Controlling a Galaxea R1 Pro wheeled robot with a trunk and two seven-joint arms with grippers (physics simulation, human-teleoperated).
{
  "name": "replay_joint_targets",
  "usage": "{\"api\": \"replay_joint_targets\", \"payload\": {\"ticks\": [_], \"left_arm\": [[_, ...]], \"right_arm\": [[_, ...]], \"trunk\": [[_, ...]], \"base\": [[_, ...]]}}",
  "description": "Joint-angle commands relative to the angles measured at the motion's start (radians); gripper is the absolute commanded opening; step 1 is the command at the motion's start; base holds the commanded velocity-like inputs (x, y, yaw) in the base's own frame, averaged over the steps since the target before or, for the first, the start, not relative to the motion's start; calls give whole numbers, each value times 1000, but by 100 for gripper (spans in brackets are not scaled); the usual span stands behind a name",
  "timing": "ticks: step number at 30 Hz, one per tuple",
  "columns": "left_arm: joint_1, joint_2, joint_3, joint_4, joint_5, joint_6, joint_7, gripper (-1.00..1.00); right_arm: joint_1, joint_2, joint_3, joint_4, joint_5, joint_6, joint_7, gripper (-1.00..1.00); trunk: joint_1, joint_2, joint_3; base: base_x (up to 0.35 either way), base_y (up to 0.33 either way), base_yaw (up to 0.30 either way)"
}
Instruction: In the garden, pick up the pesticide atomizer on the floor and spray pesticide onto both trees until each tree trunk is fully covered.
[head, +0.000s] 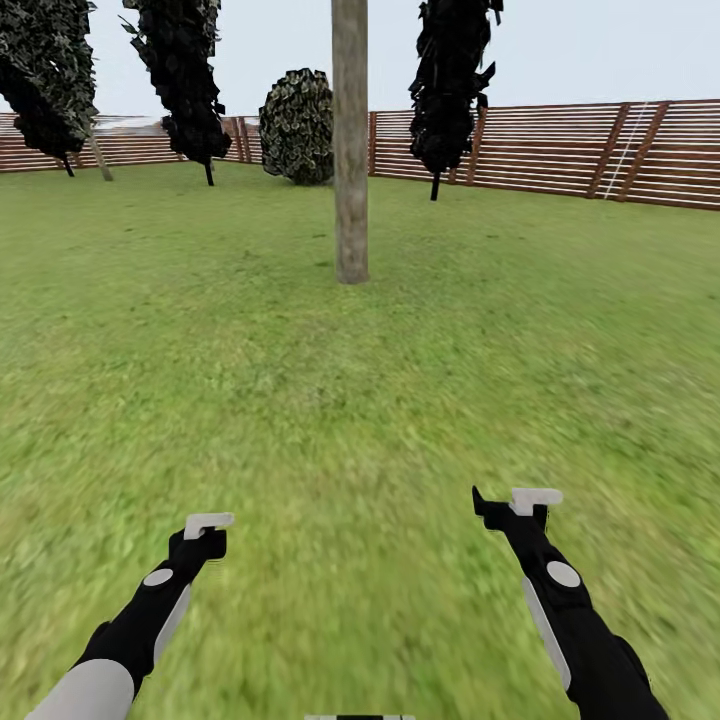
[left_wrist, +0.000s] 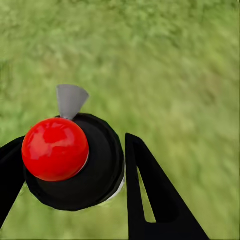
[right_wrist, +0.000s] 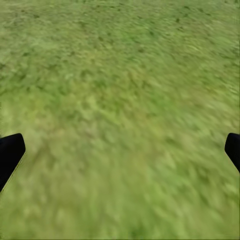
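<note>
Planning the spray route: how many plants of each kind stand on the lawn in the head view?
Bare grey-brown tree trunks: 2
Black-leaved cone trees: 3
Round bush: 1
Total: 6

Both arms are glossy black with pale grey oval discs near the wrists and grey strips along the forearms. The left arm (head: 150, 615) turns light grey higher up. The right arm (head: 575, 620) carries a whitish bracket at its tip.
</note>
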Motion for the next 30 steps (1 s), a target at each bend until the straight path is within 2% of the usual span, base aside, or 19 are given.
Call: {"api": "replay_joint_targets", "payload": {"ticks": [1, 12, 30], "left_arm": [[0, 0, 0, 0, 0, 0, 0, -100], [0, 0, 0, 0, 0, 0, 0, -100], [0, 0, 0, 0, 0, 0, 0, -100]], "right_arm": [[0, 0, 0, 0, 0, 0, 0, 100], [0, 1, 0, 1, 0, 0, 0, 100], [0, 1, 0, 1, 1, 0, 0, 100]], "trunk": [[0, 0, 0], [0, 0, 2], [0, 0, 27]], "base": [[308, 155, 0], [330, 98, -5], [336, 78, -56]]}}
